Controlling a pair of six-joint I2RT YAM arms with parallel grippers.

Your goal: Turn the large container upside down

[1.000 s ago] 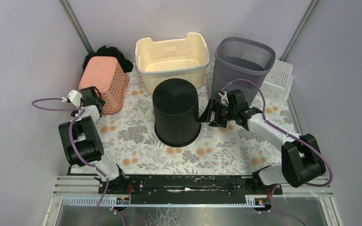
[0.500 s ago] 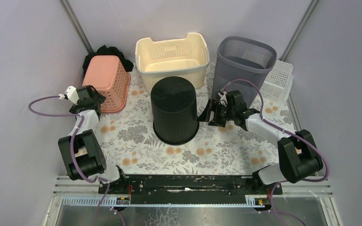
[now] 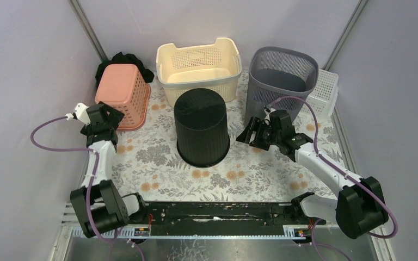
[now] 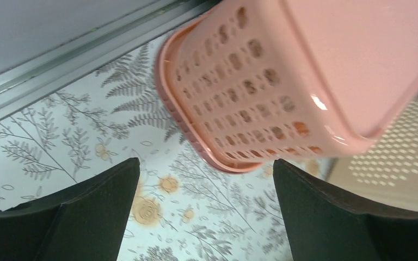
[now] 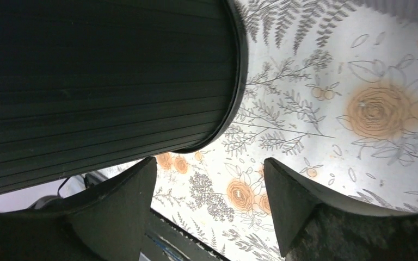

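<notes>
The large black container (image 3: 202, 128) stands mid-table on the floral cloth (image 3: 158, 157), rim down and closed base up, so the inversion is judged complete. The right gripper (image 3: 249, 134), just beside the container wall a second ago, has eased slightly to the right and is still close to it, jaws wide and empty. The left gripper (image 3: 104, 120) hovers by the pink basket (image 3: 121, 87), fully open, holding nothing.

Both arms (image 3: 94, 160) have white links and bulky black joints, a purple cable (image 3: 31, 136) looping along each. The left gripper (image 4: 204, 179) and right gripper (image 5: 209, 179) are black, wedge-fingered.
</notes>
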